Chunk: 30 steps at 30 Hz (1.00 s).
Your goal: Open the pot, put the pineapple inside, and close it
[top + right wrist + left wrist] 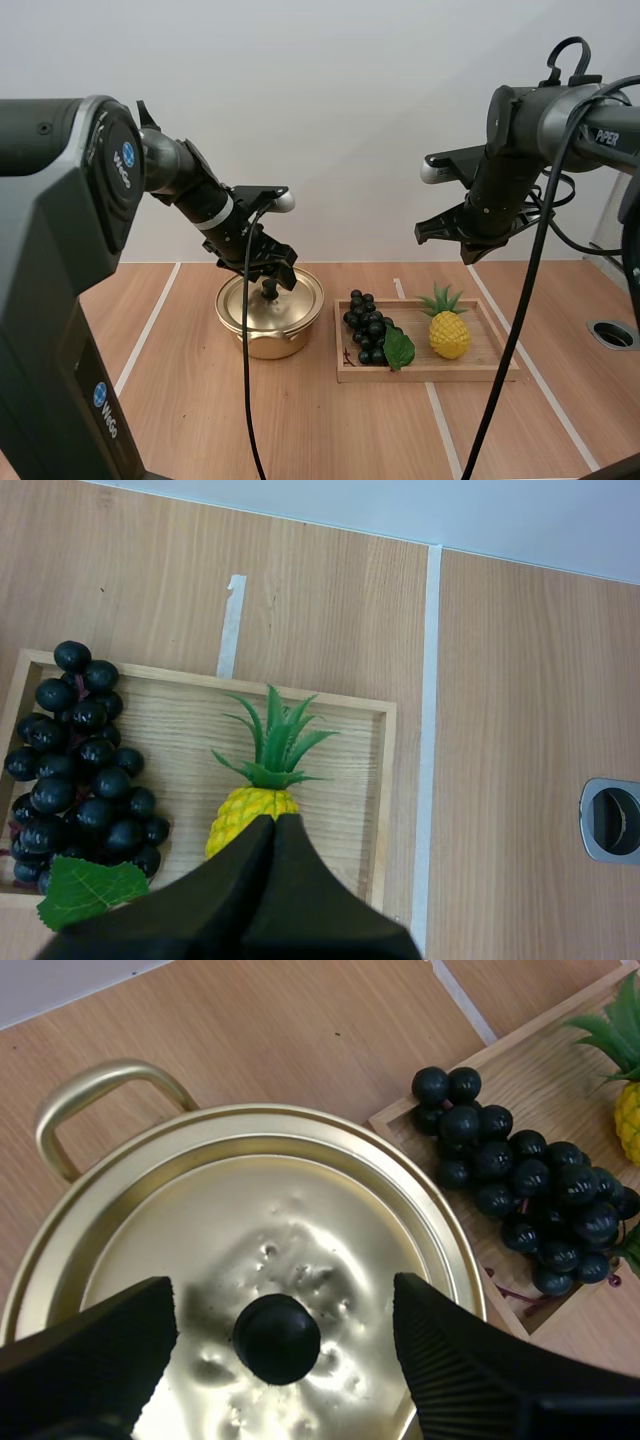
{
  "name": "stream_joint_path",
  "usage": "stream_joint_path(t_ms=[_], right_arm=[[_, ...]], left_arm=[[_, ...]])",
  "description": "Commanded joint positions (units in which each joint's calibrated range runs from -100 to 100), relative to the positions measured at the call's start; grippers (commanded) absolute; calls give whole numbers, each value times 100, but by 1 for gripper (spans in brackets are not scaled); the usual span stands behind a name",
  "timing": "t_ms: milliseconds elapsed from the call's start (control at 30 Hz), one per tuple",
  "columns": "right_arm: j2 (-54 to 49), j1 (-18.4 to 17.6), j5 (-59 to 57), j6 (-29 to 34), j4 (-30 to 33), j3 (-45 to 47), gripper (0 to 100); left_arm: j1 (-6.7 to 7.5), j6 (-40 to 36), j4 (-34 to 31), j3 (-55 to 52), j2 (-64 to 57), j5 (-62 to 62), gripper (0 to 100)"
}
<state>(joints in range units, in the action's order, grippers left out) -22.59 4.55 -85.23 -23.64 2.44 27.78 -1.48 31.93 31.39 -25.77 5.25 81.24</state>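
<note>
Over the pot's lid [300, 1210], the left gripper [285, 1300] stands wide open, fingers either side of the black knob [277, 1338] without touching it, holding nothing. The pot [270, 340] sits left of centre on the table [200, 410], just beside the wooden tray's [430, 373] left edge. The right gripper [272, 830], closed to one wedge and empty, hangs above the pineapple [238, 818] at the tray's right end, with the grapes [368, 328] at the left end. Bare table runs to the near edge. "PiPER" [607, 135] reads on the right arm; the end of a white tape strip shows beyond the tray's far edge.

Plain white wall [350, 100] behind wooden table [180, 400]
</note>
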Motion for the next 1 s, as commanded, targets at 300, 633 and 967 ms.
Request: stream_joint_path(t_ms=[300, 633, 967], right_arm=[[-44, 20, 87, -18, 28, 20, 0], [-44, 20, 87, -18, 28, 20, 0], [-44, 20, 87, -18, 28, 20, 0]], left_arm=[[20, 25, -11, -9, 362, 136, 100], [20, 25, -1, -9, 379, 317, 100], [20, -294, -383, -9, 379, 282, 0]])
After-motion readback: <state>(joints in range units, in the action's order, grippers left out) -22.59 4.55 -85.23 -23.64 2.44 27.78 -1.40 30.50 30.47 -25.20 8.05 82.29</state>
